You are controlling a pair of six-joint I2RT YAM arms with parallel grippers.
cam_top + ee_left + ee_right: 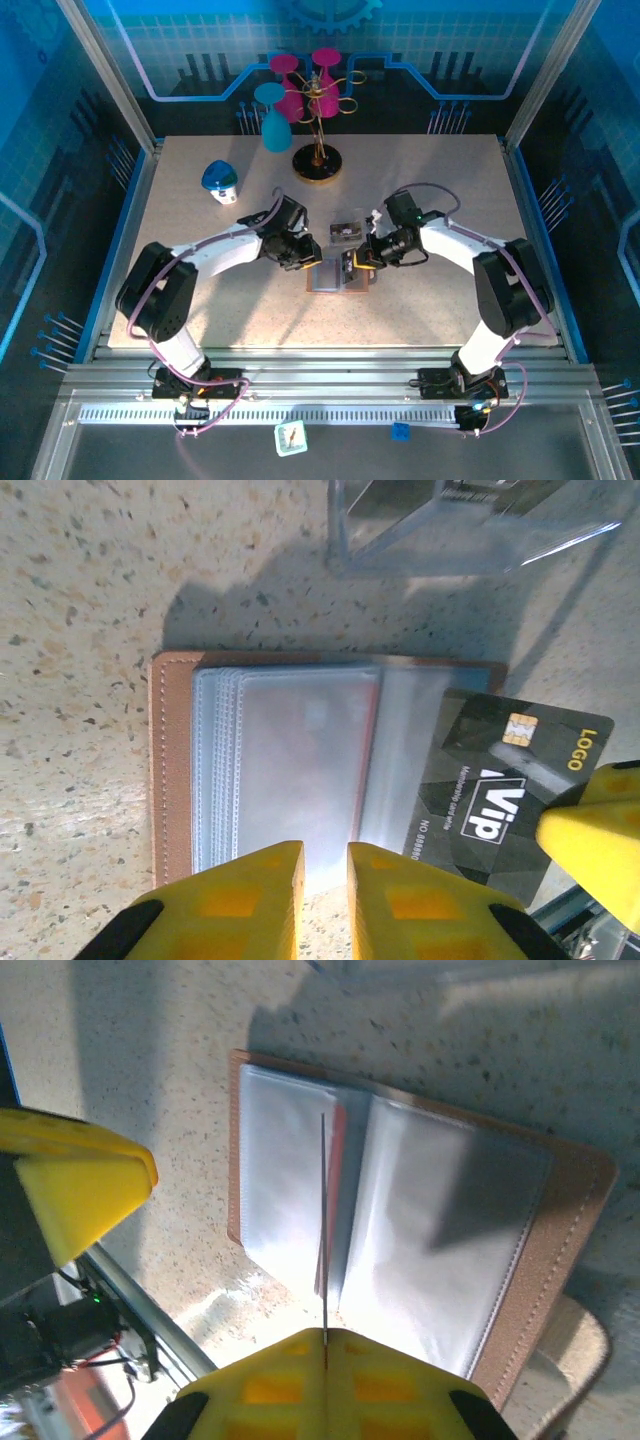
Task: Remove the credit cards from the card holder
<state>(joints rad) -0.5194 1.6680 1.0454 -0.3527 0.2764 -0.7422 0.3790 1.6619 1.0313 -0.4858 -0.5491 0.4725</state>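
Speckled counter (200, 300), blue walls around. The left pincer (320, 868), jaws a slit apart, hovers above the left side of the card holder (170, 770). The holder lies open mid-counter. The right pincer (325, 1352) clamps a black card (500, 790) over it. A clear box (470, 520) crowds the far edge; the near side is free.

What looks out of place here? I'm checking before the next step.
A black card lies tilted across one side of the open card holder, pinched in the right tool. Nothing looks spilled or damaged.
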